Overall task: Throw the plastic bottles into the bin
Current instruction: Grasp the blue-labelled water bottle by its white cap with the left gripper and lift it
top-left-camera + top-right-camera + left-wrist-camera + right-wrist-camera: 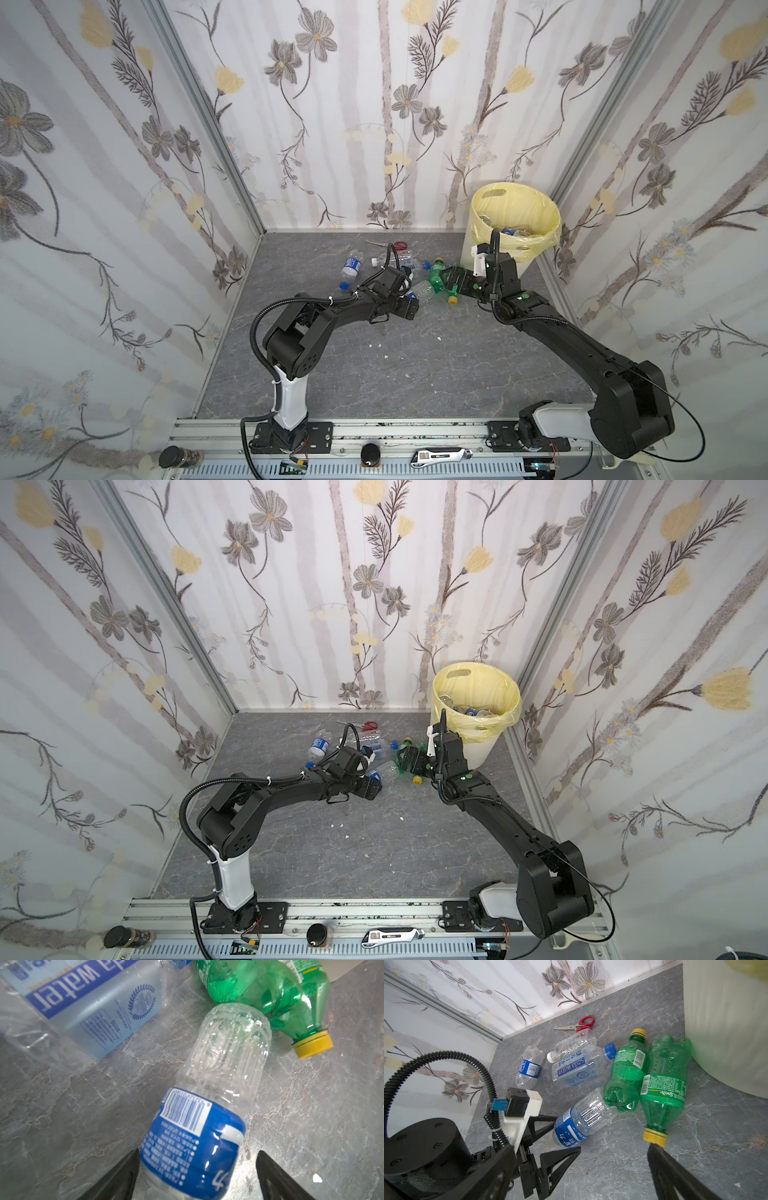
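The clear, blue-labelled plastic bottle (207, 1115) lies sideways on the grey marbled worktop (395, 365), so your left hand (197, 1152) straddles its label end, jaws apart, nothing gripped yet. Your right hand (448, 279) hovers wide open and empty at the yellow-capped green plastic bottle (664, 1084) nearest the yellow-lined round white bin (482, 199), likely for a short carry.

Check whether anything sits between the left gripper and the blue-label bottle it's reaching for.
Nothing visible does. The left gripper straddles the blue-label bottle, one finger each side; a green bottle lies beyond its far end.
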`<state>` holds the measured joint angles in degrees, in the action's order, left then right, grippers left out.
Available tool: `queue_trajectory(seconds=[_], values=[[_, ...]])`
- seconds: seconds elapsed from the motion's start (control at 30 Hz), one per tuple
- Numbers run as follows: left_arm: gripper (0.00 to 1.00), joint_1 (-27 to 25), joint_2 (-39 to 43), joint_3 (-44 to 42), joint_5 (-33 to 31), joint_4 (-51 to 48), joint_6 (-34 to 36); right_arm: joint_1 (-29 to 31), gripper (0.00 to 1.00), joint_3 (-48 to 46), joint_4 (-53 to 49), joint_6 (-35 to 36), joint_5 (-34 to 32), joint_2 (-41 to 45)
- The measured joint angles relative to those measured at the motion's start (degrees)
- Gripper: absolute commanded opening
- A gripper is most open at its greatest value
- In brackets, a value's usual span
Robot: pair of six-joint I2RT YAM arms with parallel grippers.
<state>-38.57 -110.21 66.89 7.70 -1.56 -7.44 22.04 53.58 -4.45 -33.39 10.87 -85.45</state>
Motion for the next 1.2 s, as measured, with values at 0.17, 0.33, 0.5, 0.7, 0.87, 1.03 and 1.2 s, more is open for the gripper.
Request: queue_trajectory(seconds=[0.17, 0.33, 0.5, 0.7, 0.87, 1.03, 1.2], values=[[0.82, -0.5, -0.5, -0.7, -0.3, -0.8, 0.2, 0.0, 1.00, 0.0, 0.7, 0.0, 1.3, -1.6], [0.75, -1.1, -0.5, -1.4, -1.1, -1.3, 1.0, -0.1, 1.00, 0.0, 2.3, 0.0, 2.1, -2.8], [0.67, -1.5, -0.5, -2.1, -1.7, -2.3, 1.3, -0.3, 1.00, 0.0, 2.6, 0.0, 2.7, -3.7], [0.60, -1.6, 2.0, -4.1, -2.2, -3.4, 1.3, -0.6, 1.00, 0.0, 2.7, 0.0, 3.8, -3.8], [0.59, -1.6, 3.1, -5.3, -3.0, -3.9, 1.2, -0.9, 1.00, -0.7, 3.0, 0.0, 3.8, -3.7], [0.67, -1.6, 2.9, -4.1, -3.0, -4.7, 1.2, -0.9, 1.00, -1.5, 3.2, -0.3, 4.2, -3.7], [0.75, -1.7, 1.6, -1.0, -3.1, -4.7, 1.0, -0.9, 1.00, -1.7, 3.7, -0.7, 4.4, -3.7]])
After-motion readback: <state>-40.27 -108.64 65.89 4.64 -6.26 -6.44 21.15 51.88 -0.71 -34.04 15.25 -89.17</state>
